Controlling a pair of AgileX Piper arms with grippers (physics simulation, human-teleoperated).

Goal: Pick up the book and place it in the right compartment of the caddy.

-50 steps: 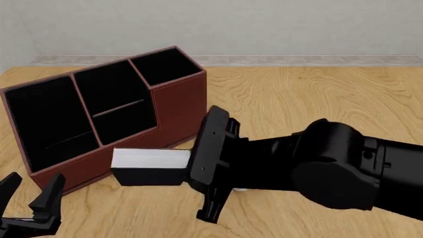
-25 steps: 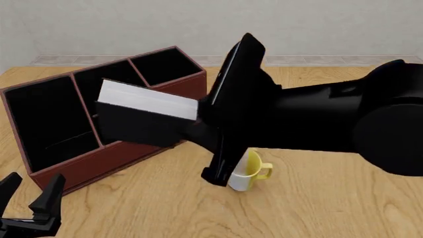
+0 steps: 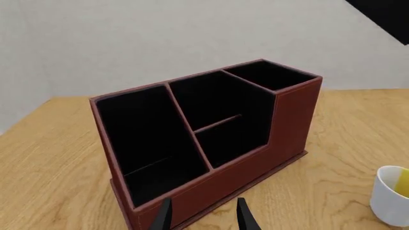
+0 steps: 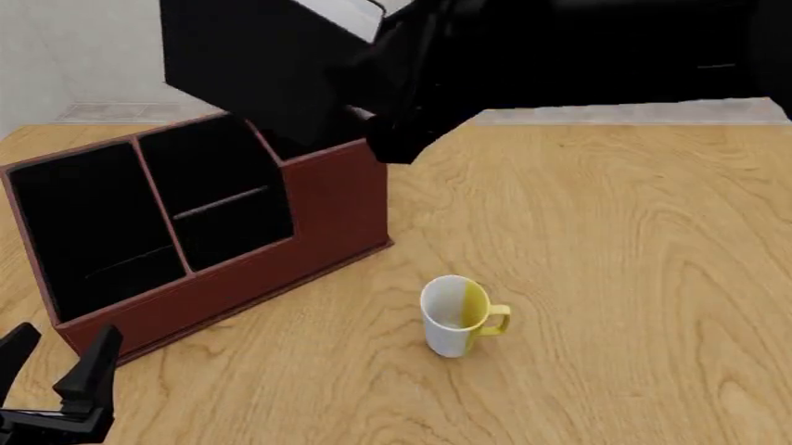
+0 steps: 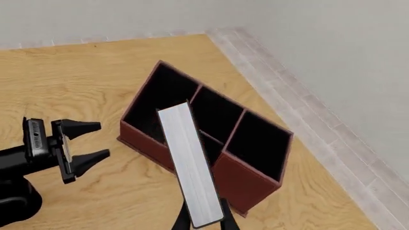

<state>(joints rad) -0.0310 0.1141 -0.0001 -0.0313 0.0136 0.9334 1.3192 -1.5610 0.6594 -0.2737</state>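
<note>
1. Wood-grain table [image 4: 619, 232] under a plain pale wall; tiled strip along the floor edge.
2. Right gripper [image 5: 203, 221] is clamped on the book [image 5: 188, 163], fingers pinching its lower end. I hold it high so it clears the caddy [image 4: 322, 213] walls.
3. Book hangs above the caddy, near the right compartment [image 5: 259, 143], not yet inside.
4. Left gripper [image 3: 203, 215] waits low in front of the caddy, fingers spread, holding nothing.
5. Mug [image 4: 455, 317] stands well apart from the caddy.
</note>
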